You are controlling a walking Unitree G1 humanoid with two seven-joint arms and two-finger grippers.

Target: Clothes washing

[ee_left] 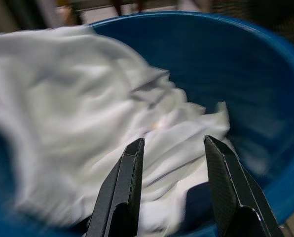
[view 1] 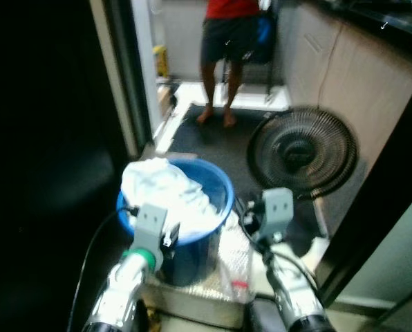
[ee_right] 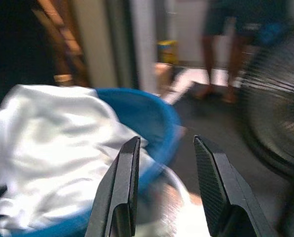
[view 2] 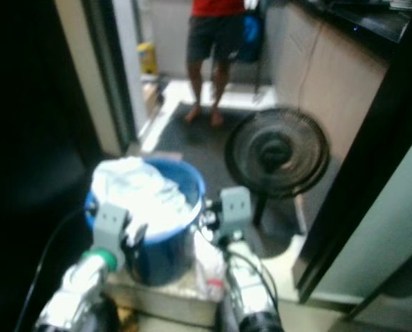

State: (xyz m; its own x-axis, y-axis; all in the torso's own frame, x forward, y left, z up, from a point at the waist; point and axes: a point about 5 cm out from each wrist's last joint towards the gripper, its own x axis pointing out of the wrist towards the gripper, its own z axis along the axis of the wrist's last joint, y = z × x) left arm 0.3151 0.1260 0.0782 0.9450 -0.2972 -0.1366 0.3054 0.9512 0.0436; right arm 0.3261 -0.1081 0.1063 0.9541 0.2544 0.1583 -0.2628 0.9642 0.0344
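A blue bucket (view 1: 220,185) stands just ahead of me, holding a heap of white clothes (view 1: 166,188) that rises above its rim. My left gripper (ee_left: 172,148) is open right over the near rim, its fingers spread above the white clothes (ee_left: 88,113) inside the bucket (ee_left: 226,64). My right gripper (ee_right: 164,145) is open beside the bucket's (ee_right: 152,111) right side, with nothing between its fingers. The clothes (ee_right: 53,133) lie to its left there.
The bucket rests on a low box covered in bubble wrap (view 1: 213,294). A black floor fan (view 1: 303,152) stands to the right on a dark mat. A person (view 1: 227,41) in red top and dark shorts stands barefoot in the doorway ahead. A dark wall is on the left.
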